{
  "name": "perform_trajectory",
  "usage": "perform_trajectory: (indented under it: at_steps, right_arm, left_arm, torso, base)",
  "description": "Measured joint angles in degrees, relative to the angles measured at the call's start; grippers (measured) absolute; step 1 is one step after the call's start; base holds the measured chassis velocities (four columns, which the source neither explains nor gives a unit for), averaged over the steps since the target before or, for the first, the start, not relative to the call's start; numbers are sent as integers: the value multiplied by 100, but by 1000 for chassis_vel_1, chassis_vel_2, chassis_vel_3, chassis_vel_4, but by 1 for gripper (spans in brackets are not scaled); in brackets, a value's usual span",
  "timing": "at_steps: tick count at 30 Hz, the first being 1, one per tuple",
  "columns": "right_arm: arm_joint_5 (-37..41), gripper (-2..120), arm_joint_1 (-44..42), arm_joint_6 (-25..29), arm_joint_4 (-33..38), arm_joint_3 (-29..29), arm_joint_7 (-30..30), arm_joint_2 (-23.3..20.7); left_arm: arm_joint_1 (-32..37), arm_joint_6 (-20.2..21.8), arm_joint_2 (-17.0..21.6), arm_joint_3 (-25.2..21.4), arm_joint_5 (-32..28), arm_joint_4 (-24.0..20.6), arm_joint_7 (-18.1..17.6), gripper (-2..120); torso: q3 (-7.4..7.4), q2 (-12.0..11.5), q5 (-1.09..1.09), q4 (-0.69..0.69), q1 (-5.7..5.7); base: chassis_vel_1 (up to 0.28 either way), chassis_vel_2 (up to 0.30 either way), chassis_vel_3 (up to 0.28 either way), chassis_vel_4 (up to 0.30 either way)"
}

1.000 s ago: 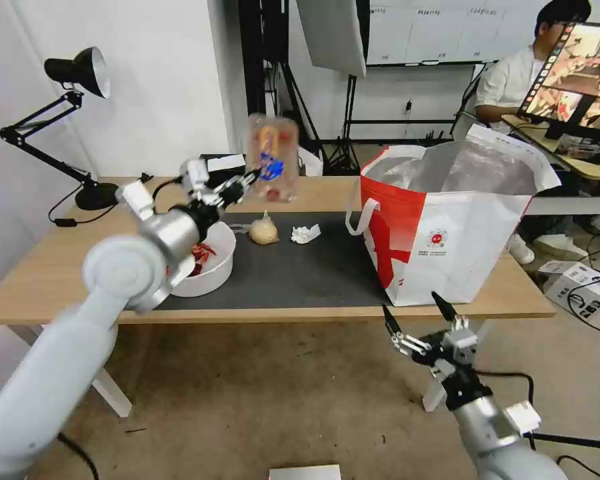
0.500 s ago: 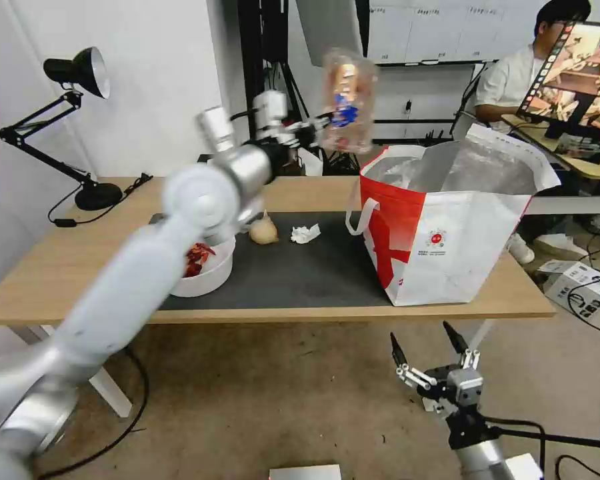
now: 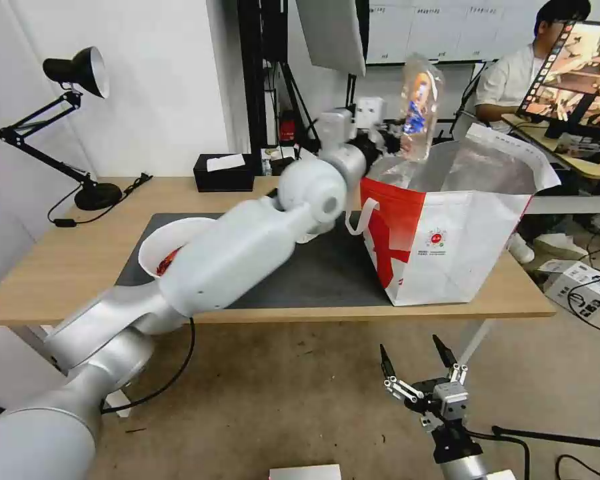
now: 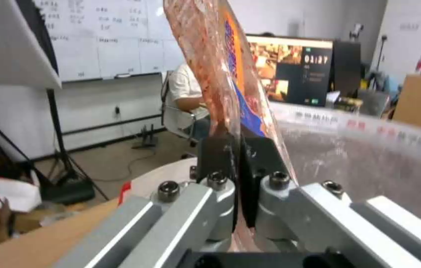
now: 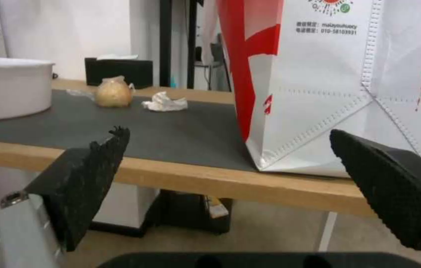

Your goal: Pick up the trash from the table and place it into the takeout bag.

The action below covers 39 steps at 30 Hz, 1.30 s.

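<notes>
My left gripper (image 3: 395, 141) is shut on the edge of the clear plastic packaging (image 3: 420, 107) and holds it upright above the open mouth of the takeout bag (image 3: 447, 233). The left wrist view shows both pads pinching the packaging (image 4: 225, 74) over the foil lining (image 4: 369, 156). My left arm partly covers the white bowl (image 3: 167, 243) of red shells on the grey mat (image 3: 313, 280). The knotted beige bag (image 5: 113, 92) and the crumpled tissue (image 5: 165, 102) lie on the mat. My right gripper (image 3: 413, 357) hangs open just above table (image 3: 53, 273) height, in front of the bag.
A black tissue box (image 3: 223, 172) and a black desk lamp (image 3: 80, 73) stand at the back of the table. Behind the bag, a person sits at a desk with a monitor (image 3: 573, 73). Light stands rise behind the table, and cables and boxes lie on the floor to the right.
My left arm has swung up and to the right, carrying the plastic packaging from above the mat to over the bag's mouth. My right gripper has sunk lower.
</notes>
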Motion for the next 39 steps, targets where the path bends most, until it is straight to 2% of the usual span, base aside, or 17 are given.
perform_trajectory:
  at_steps: [6,12,15,17,18,21,22,25,26,33,35,37,39]
  right_arm:
    - [125,100,40,-26,22,22,4,-128]
    - [211,100,63,-44,22,57,11,-213]
    - [236,100,87,-52,14,60,15,-232]
    - [258,100,112,-58,-15,58,26,-241]
    - [258,100,112,-58,-15,58,26,-241]
    - [295,100,136,-71,-57,38,41,-247]
    - [295,100,136,-71,-57,38,41,-247]
    - [307,100,146,-82,-58,21,42,-255]
    - [307,100,146,-82,-58,21,42,-255]
    - [294,100,68,-93,114,42,45,-283]
    - [290,100,60,-93,125,55,45,-286]
    - [284,100,35,-87,163,112,45,-302]
    - [283,100,12,-80,190,141,45,-304]
  left_arm:
    - [59,0,68,172,321,25,170,0]
    - [121,-31,134,232,363,-98,323,0]
    - [126,-60,130,236,319,-126,339,6]
    - [123,-71,129,244,254,-146,340,15]
    - [123,-71,129,244,254,-146,340,15]
    - [115,-74,183,249,194,-188,343,32]
    - [115,-74,183,249,194,-188,343,32]
    - [135,-73,254,227,88,-275,343,44]
    - [135,-73,254,227,88,-275,343,44]
    - [216,-193,647,155,-34,-679,339,75]
    - [242,-206,690,129,-35,-723,337,78]
    - [391,-268,932,-3,76,-943,335,89]
    - [464,-302,1055,-38,260,-1009,347,94]
  torso:
    - [0,0,-1,1,0]
    - [0,0,-1,2,0]
    - [0,0,-2,1,0]
    - [0,0,-1,1,0]
    - [0,0,-1,1,0]
    - [0,0,-1,1,0]
    - [0,0,-1,1,0]
    - [0,0,-2,1,0]
    - [0,0,-2,1,0]
    - [0,0,-2,0,0]
    - [0,0,-3,0,0]
    - [-1,1,-2,1,0]
    - [-1,1,-3,1,0]
  base:
    - [0,0,0,0]
    - [0,0,0,0]
    - [0,0,0,0]
    - [0,0,0,0]
    - [0,0,0,0]
    - [0,0,0,0]
    - [0,0,0,0]
    - [0,0,0,0]
    - [0,0,0,0]
    - [0,0,0,0]
    - [0,0,0,0]
    - [0,0,0,0]
    - [0,0,0,0]
